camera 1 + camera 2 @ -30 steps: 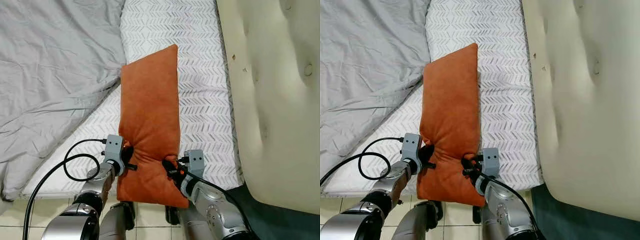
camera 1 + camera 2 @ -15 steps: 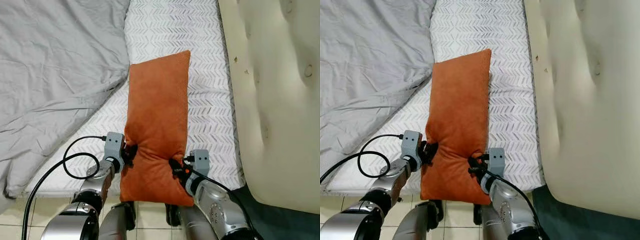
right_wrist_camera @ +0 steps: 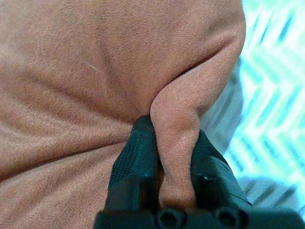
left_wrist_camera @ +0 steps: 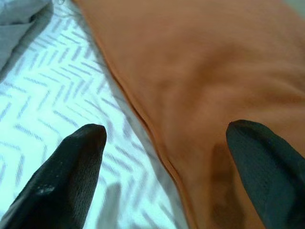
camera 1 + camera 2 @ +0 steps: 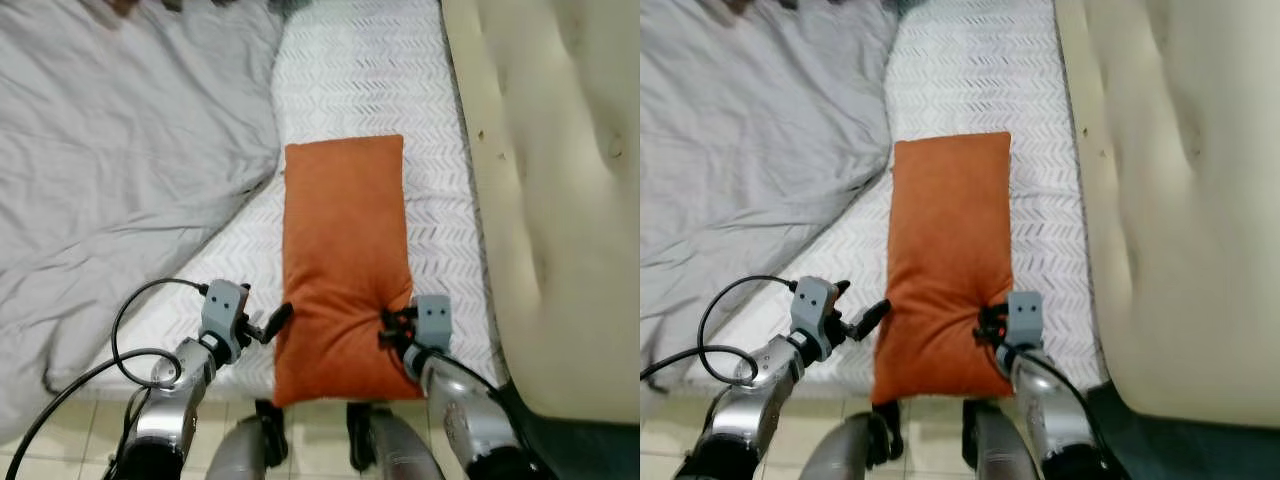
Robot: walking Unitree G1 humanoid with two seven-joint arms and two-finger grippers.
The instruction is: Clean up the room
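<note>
The right gripper (image 3: 174, 157) is clamped on a pinched fold of the orange pillow (image 5: 345, 260), right at the pillow's right edge near its near end. In the right wrist view the fabric bunches up between the two black fingers (image 3: 136, 155), and you can't really see the fingertips since the fold swallows them. From the head cameras that gripper (image 5: 398, 325) is mostly tucked under its grey wrist block, so the grip itself is hard to make out there.

The left gripper (image 4: 167, 162) is spread wide and holding nothing. One finger (image 4: 71, 167) sits over the white chevron sheet (image 4: 52, 109), the other over the pillow, with the pillow's left seam running between them. Can't tell whether either tip touches the fabric. In the left eye view it sits just beside the pillow's left edge (image 5: 272, 322), with a black cable (image 5: 120, 345) looping off the arm.

The pillow lies lengthwise on the sheet, long way pointing far, and its near end hangs past the mattress edge over the tiled floor (image 5: 310, 450). A rumpled grey blanket (image 5: 120, 170) covers the left side of the bed. On the right is a cream tufted headboard (image 5: 560, 180), cut off by the frame. The far left corner is blurry, with some dark shapes I can't identify.
</note>
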